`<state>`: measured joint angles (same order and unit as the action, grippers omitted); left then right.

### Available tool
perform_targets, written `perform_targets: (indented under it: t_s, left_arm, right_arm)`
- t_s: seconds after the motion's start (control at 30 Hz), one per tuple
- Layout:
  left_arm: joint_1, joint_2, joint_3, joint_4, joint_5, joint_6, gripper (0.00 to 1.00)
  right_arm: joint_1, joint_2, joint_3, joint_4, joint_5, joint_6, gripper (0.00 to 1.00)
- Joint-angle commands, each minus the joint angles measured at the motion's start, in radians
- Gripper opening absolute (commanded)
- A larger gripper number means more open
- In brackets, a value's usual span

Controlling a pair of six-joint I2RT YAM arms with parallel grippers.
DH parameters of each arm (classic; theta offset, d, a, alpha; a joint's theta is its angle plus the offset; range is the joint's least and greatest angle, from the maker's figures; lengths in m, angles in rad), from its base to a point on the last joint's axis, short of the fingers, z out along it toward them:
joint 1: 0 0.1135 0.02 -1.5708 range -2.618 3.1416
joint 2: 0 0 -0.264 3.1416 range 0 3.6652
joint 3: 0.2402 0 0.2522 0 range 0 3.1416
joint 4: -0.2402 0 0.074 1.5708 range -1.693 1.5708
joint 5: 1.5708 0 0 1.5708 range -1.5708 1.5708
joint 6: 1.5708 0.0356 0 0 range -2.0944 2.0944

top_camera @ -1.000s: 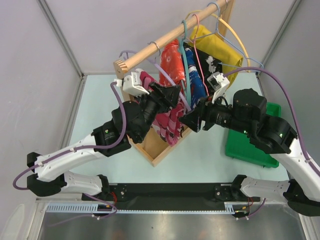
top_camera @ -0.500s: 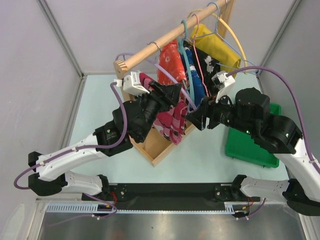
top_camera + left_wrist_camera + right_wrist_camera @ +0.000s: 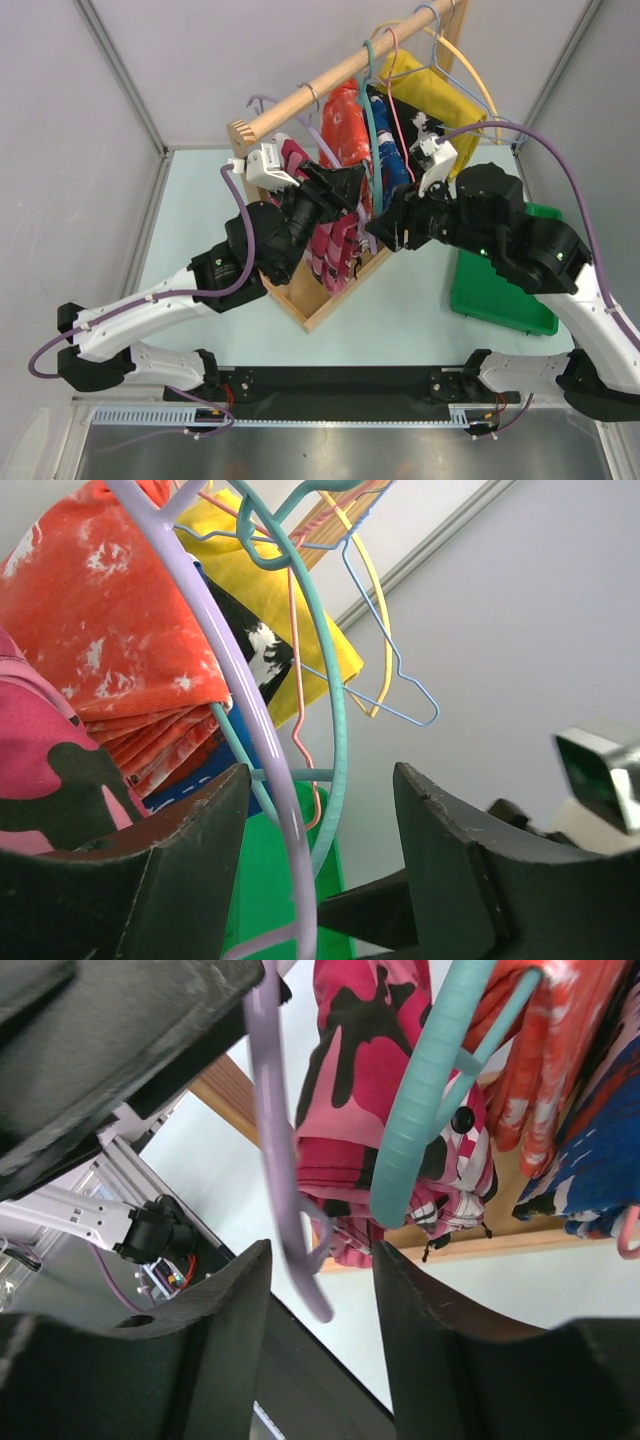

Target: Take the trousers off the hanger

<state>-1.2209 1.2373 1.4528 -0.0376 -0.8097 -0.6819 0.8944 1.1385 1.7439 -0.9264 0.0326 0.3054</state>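
The pink camouflage trousers hang folded over the lilac hanger on the wooden rail. They also show in the left wrist view and the right wrist view. My left gripper is open, and the lilac hanger's arm runs between its jaws, close to the left finger. My right gripper is open right of the trousers. The hanger's lower corner lies between its jaws. I cannot tell whether either gripper touches the hanger.
A wooden rail on a wooden rack base also carries a teal hanger, an orange-red speckled garment, a blue one and a yellow one. A green tray lies on the table at right.
My right arm has shifted slightly at about the same height. The trousers and the lilac hanger have swung slightly left. My left gripper has stayed in place.
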Motion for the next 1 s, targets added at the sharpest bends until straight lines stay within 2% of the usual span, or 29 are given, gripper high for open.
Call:
perform_targets:
  t_s: [0.0, 0.33, 0.47, 0.53, 0.63, 0.8, 0.83, 0.87, 0.97]
  left_arm:
    - [0.006, 0.022, 0.011, -0.001, 0.055, 0.013, 0.65]
    - [0.008, 0.019, -0.029, 0.019, 0.056, -0.01, 0.64]
    - [0.006, 0.013, -0.045, 0.034, 0.064, -0.041, 0.59]
    - [0.015, 0.004, -0.084, 0.097, 0.078, -0.048, 0.56]
    - [0.026, -0.015, -0.143, 0.188, 0.093, -0.077, 0.49]
    - [0.031, -0.019, -0.195, 0.298, 0.121, -0.12, 0.42]
    - [0.031, -0.018, -0.2, 0.307, 0.127, -0.12, 0.41]
    - [0.031, -0.019, -0.2, 0.321, 0.135, -0.114, 0.36]
    - [0.031, -0.024, -0.212, 0.359, 0.155, -0.101, 0.31]
  right_arm:
    - [0.0, 0.0, -0.029, 0.058, -0.058, 0.009, 0.48]
    - [0.024, -0.055, -0.199, 0.218, -0.143, 0.073, 0.45]
    - [0.029, -0.06, -0.219, 0.247, -0.169, 0.09, 0.44]
    - [0.034, -0.063, -0.228, 0.259, -0.168, 0.095, 0.43]
    - [0.035, -0.068, -0.244, 0.277, -0.169, 0.103, 0.4]
    - [0.038, -0.063, -0.254, 0.287, -0.169, 0.109, 0.22]
    - [0.038, -0.063, -0.254, 0.284, -0.171, 0.109, 0.21]
    - [0.04, -0.063, -0.253, 0.281, -0.169, 0.109, 0.2]
    - [0.041, -0.08, -0.254, 0.276, -0.157, 0.11, 0.18]
